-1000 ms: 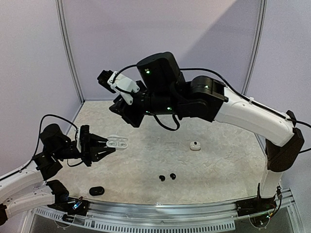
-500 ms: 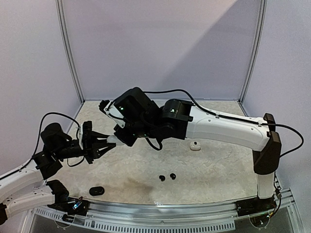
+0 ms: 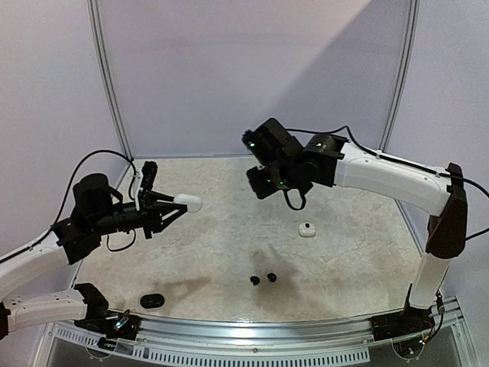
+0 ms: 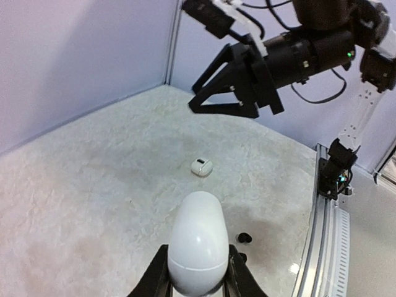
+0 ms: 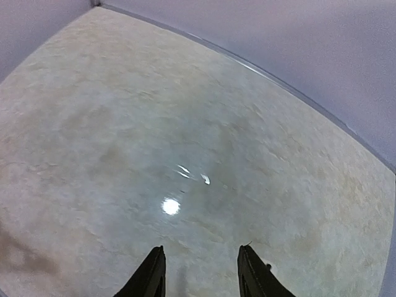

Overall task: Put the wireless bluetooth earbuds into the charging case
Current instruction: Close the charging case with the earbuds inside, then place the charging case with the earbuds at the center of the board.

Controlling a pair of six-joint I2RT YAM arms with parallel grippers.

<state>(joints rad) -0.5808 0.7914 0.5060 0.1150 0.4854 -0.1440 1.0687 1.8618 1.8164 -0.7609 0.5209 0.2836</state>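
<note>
surface: pale marbled surface (image 3: 344,260), everything sat on it or hung over it.
right arm: you had the right arm (image 3: 382,174) reaching in high across the far middle, well clear of the surface.
left arm: the left arm (image 3: 46,256) came in from the left side, lifted too.
left fingers: the left fingers (image 4: 153,281) were clenched on the white charging case (image 4: 197,244). The lid was closed, and the case was up in the air, not on the surface.
right fingers: the right fingers (image 5: 150,275) were spread apart with nothing between them.
black case: the black case (image 3: 153,300) lay at the near edge by the left base.
small white box: the small white box (image 3: 307,229) sat alone, right of centre.
black earbuds: the black earbuds (image 3: 254,280) were side by side near the front middle, outside any case.
</note>
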